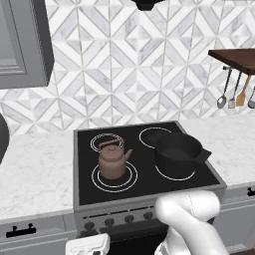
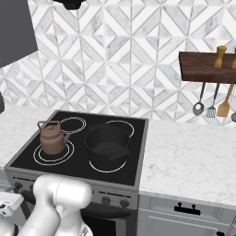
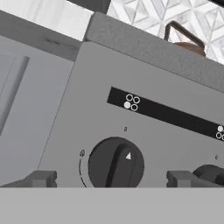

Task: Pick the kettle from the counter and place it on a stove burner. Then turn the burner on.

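Kettle: one kettle (image 1: 114, 160) is sitting on the stove burner (image 1: 114, 177) at the cooktop's front-left corner.
Claw: the gripper (image 3: 111, 178) is hanging spread wide, straddling one dark knob (image 3: 116, 163) on the front panel, not pinching it.
Risk: fingers are possibly closing off-centre and slipping; this knob may be governing another ring.
Count: one black pot (image 1: 178, 151); more than four knobs (image 1: 118, 219) along the front.

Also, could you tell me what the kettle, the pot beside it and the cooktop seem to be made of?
The kettle looks like copper-brown metal with a dull sheen, going by its colour. The black pot appears to be matte dark metal, perhaps cast iron; it shows no reflections. The cooktop looks like smooth black glass with white burner rings marked flat on it.
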Controlling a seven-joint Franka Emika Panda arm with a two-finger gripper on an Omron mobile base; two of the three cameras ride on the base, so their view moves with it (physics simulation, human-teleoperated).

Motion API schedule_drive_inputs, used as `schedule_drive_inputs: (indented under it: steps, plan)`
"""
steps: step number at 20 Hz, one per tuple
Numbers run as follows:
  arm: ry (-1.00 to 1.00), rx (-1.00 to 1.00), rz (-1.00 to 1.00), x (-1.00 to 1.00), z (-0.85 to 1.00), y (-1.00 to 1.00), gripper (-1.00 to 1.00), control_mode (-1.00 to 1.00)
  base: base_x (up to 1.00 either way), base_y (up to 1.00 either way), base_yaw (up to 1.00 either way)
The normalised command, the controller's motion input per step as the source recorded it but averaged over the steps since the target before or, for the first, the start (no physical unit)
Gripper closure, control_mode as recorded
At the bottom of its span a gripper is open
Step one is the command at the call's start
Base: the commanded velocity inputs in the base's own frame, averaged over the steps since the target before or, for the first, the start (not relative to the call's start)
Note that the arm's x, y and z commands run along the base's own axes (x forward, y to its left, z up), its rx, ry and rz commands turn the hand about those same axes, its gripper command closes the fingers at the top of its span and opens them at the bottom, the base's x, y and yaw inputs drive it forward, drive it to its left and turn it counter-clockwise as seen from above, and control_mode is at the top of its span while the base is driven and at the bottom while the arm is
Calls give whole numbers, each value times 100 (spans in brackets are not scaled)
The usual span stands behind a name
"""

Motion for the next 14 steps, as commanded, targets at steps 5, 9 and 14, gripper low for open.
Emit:
schedule_drive_inputs:
  steps: [5,9,14]
  plan:
    - [0,0,0,31,-8,0,-100,-100,0,0,0]
    - [-1,0,0,4,0,0,-100,-100,0,0,0]
    - [-6,1,0,0,16,0,-100,-100,0,0,0]
